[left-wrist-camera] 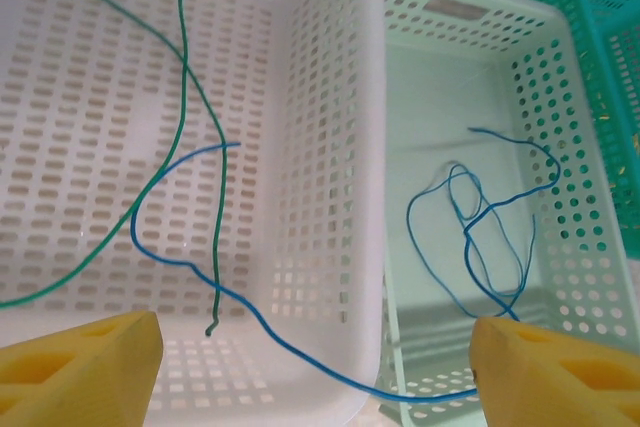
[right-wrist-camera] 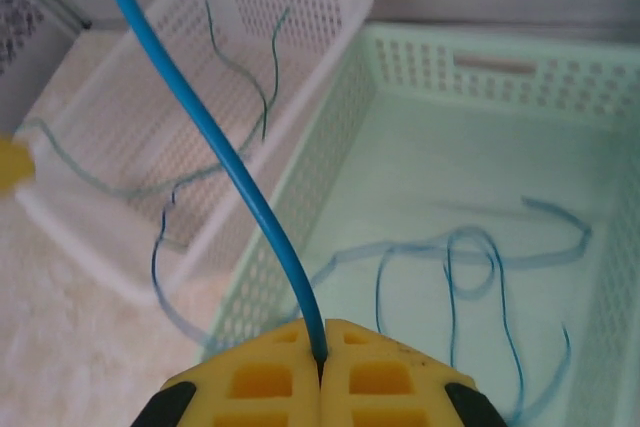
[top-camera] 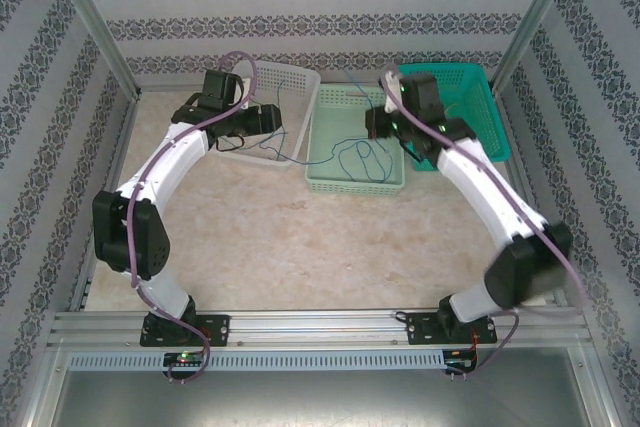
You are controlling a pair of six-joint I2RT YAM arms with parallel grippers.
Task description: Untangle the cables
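Note:
A green cable point(left-wrist-camera: 183, 67) lies in the white basket point(left-wrist-camera: 330, 97), its free end hanging near the front. A blue cable point(left-wrist-camera: 190, 265) crosses it, climbs over the basket wall and runs into the mint basket point(left-wrist-camera: 440, 67), where more blue cable point(left-wrist-camera: 490, 237) lies in loops. My left gripper point(left-wrist-camera: 315, 377) is open above the white basket's near corner, with the blue cable passing below its yellow fingers point(left-wrist-camera: 80, 367) untouched. My right gripper point(right-wrist-camera: 320, 352) is shut on a blue cable point(right-wrist-camera: 230, 157) that rises away to the upper left, above the mint basket point(right-wrist-camera: 520, 77).
Three baskets stand side by side at the back: white point(top-camera: 300, 77), mint point(top-camera: 350, 182) and teal point(top-camera: 490, 107). Both arms reach over them, left gripper point(top-camera: 275, 119) and right gripper point(top-camera: 378, 125). Patterned walls and metal posts enclose the table.

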